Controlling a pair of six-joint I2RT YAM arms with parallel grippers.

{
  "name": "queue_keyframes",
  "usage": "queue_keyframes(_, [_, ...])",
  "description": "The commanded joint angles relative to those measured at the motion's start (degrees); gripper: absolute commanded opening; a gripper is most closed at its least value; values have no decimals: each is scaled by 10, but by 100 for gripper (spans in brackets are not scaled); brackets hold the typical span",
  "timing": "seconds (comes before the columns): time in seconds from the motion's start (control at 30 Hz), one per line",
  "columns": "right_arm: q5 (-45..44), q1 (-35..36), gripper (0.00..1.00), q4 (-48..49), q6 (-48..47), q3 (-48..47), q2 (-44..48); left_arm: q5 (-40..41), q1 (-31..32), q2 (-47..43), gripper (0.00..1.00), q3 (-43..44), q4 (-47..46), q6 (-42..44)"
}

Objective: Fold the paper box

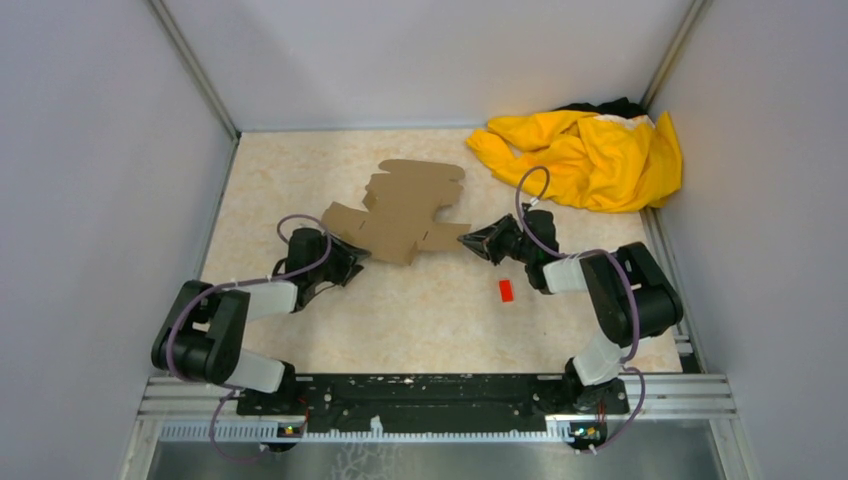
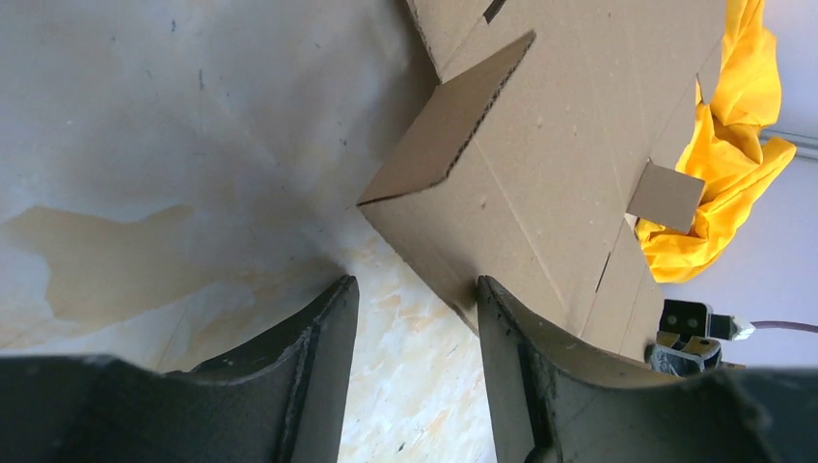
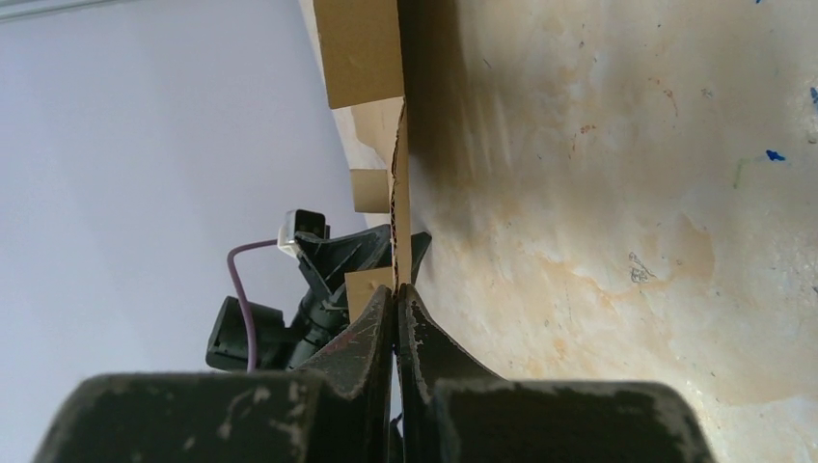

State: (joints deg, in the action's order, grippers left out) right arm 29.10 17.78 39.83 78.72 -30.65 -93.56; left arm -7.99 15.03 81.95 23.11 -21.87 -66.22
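Paper box: flat cut sheet, unfolded, lying mid-tabletop, between both arms.

Right tool: pinched together on small tab at sheet's right edge, likely anchoring sheet so it cannot slide.

Left tool: fingers apart, nothing clamped. Sheet's near-left edge touches one finger, bare surface shows in gap. Likely lined up to take that edge for fold.

Long axis appears diagonal, near-left to far-right; notched end points far. One flap by left tool bent up.

Black left hand and right hand, perhaps scuffed; purple cables, white links.
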Motion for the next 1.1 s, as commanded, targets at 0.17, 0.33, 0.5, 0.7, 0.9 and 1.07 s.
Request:
queue_keyframes(0.17, [-9,15,0,47,5,3,-11,11,4,37,52,26,-35,-18])
queue_keyframes(0.33, [-9,17,0,51,8,6,-12,9,4,49,32,32,-38,-21])
queue_keyframes(0.5, [-8,19,0,53,7,6,-14,13,4,54,21,39,-32,-18])
queue_keyframes(0.7, [-4,21,0,55,7,6,-15,21,4,56,7,57,-8,-3])
queue_keyframes(0.9, [5,24,0,58,8,5,-15,22,4,73,0,108,47,53])
queue_keyframes(1.07, [22,26,0,68,11,3,-22,9,3,99,0,177,118,130])
